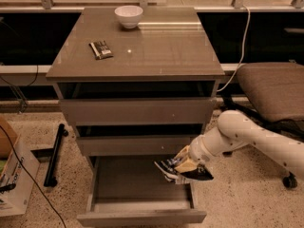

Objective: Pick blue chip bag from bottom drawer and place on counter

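Note:
The blue chip bag (167,168), a wrinkly dark foil bag with white markings, is held in my gripper (183,167) above the right side of the open bottom drawer (137,184). The gripper is shut on the bag and comes in from the right on a white arm (247,139). The bag hangs just below the front of the middle drawer (135,144). The counter (156,46) is the glossy grey-brown cabinet top above.
A white bowl (128,16) stands at the counter's back, and a flat dark striped packet (100,49) lies at its left. An office chair (273,91) stands to the right. A cardboard box (12,175) and a black bar (53,153) lie at the left.

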You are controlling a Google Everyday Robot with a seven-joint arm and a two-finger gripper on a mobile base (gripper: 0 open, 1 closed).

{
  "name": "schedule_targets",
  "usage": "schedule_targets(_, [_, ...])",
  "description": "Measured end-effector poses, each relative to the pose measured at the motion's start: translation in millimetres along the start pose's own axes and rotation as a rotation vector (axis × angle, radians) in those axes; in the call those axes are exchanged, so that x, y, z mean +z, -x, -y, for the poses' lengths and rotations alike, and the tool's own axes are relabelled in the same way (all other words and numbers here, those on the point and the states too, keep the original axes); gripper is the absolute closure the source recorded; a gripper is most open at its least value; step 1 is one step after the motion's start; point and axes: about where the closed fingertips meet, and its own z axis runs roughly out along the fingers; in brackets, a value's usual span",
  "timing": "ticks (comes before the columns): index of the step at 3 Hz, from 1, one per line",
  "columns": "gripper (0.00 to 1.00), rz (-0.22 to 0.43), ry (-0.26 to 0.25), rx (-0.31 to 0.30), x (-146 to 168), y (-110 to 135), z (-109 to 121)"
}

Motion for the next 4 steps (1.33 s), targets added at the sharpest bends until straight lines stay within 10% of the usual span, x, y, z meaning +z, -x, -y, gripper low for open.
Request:
schedule_targets(1, [1.00,-0.064,-0.049,-0.163,-70,55,-13])
schedule_targets(3, [1.00,-0.193,-0.307,-0.502,-201,191,-34])
schedule_targets(4, [1.00,-0.201,-0.344,-0.533,-218,209,-37])
